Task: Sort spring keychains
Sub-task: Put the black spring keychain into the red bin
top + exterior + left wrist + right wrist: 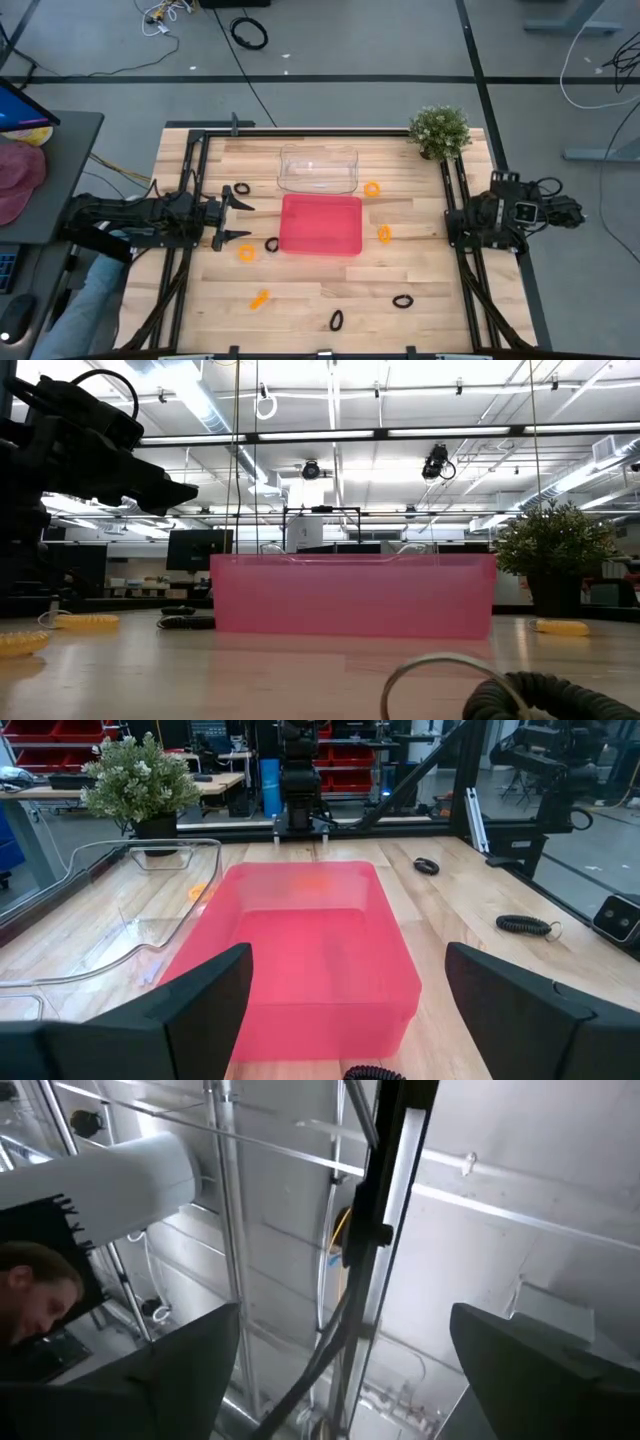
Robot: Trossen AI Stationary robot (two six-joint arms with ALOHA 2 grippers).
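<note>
Jaws on both arms stand wide apart and hold nothing. Left gripper (pixel 238 220) hovers at the bench's left edge, aimed toward the pink tray (pixel 320 225); its fingers (pixel 200 1010) frame the tray's near end in the left wrist view. Right gripper (pixel 340 1370) is moving at the bench's right edge, tilted up toward the ceiling structure, so its wrist view shows none of the work. Spring keychains lie scattered on the bench (pixel 300 300) around the tray, none inside it or in the clear tray (pixel 318 168) behind it: a black keychain (pixel 243 189) and another black one (pixel 272 244) near the left gripper, an orange keychain (pixel 247 253) just beside that, a second orange one (pixel 260 298) farther toward the front, two black (pixel 336 320) (pixel 403 300) near the front edge, two orange (pixel 372 188) (pixel 384 233) close to the tray's right side. Judging by look: light, springy coils, likely to squash and roll or flick out under a pinch; best taken across the coil body, jaws straddling the loop. High view alone gives the full count and layout. Low view shows how flat they lie, and a metal ring (pixel 430 680) on the nearest black coil. Left wrist view shows the tray is empty, also the potted plant (pixel 140 780).
</note>
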